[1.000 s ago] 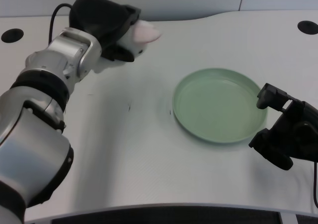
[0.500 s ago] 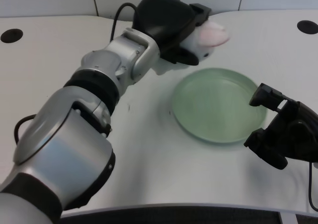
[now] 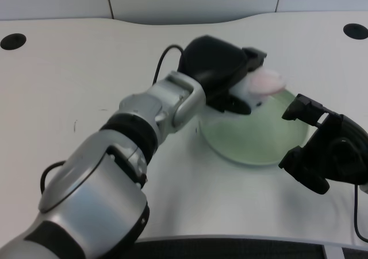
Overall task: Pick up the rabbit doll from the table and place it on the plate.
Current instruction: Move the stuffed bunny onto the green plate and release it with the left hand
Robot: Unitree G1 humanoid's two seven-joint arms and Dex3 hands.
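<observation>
The left hand (image 3: 221,78) grips the rabbit (image 3: 261,85), fingers wrapped round its body so that only the white head and a pink ear stick out to the right. The doll is off the worktop (image 3: 86,69), carried above the far-left part of the plate (image 3: 253,147); how high it hangs above the green surface cannot be told from this 1 view. The silver forearm (image 3: 167,107) reaches across from the lower left and hides the plate's left rim.

The step in hand is the placing. To do it well, the hand should travel a little further right, so that the doll's body, not only its head, sits over the middle of the plate instead of near the rim. Then it should lower until the doll's underside meets the plate before the fingers spread; a soft toy dropped from height may bounce or roll over the shallow rim. The fingers should part wide enough that plush does not catch on them, and the hand should lift straight up afterwards, so it does not drag the doll or nudge the plate.

The right hand (image 3: 325,150) waits just beside the plate's right rim, so any rightward travel should stop short of it.
</observation>
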